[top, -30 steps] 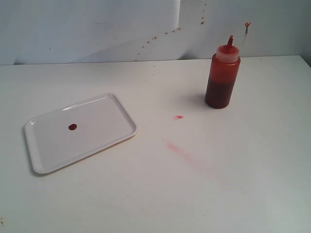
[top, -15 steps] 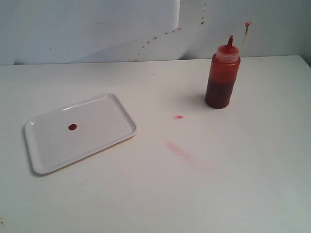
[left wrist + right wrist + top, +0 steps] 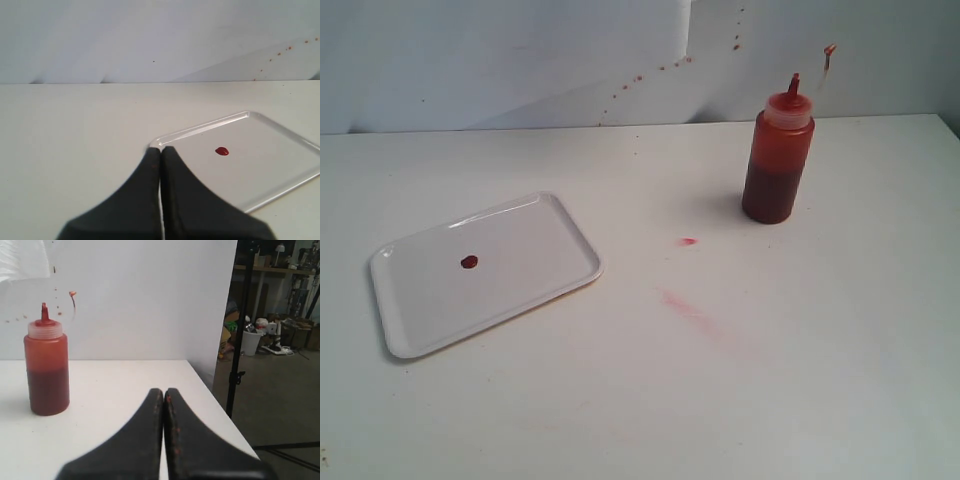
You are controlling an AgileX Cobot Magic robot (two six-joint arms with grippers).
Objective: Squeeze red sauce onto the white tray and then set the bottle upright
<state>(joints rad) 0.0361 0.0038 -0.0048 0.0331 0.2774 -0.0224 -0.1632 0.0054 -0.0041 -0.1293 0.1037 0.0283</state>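
Note:
The white tray (image 3: 520, 255) lies flat at the left of the table with a small round blob of red sauce (image 3: 469, 262) on it. The bottle (image 3: 778, 160) stands upright at the back right, dark red sauce in its lower part. Neither gripper shows in the exterior view. In the left wrist view my left gripper (image 3: 161, 149) is shut and empty, its tips at the tray's (image 3: 260, 165) corner, the red sauce (image 3: 222, 151) beyond. My right gripper (image 3: 163, 390) is shut and empty, well apart from the bottle (image 3: 46, 367).
Faint pinkish smears (image 3: 688, 241) mark the table between tray and bottle, and red specks dot the back wall. The right wrist view shows the table's edge (image 3: 220, 412), with a dark stand pole (image 3: 240, 330) and floor clutter beyond it.

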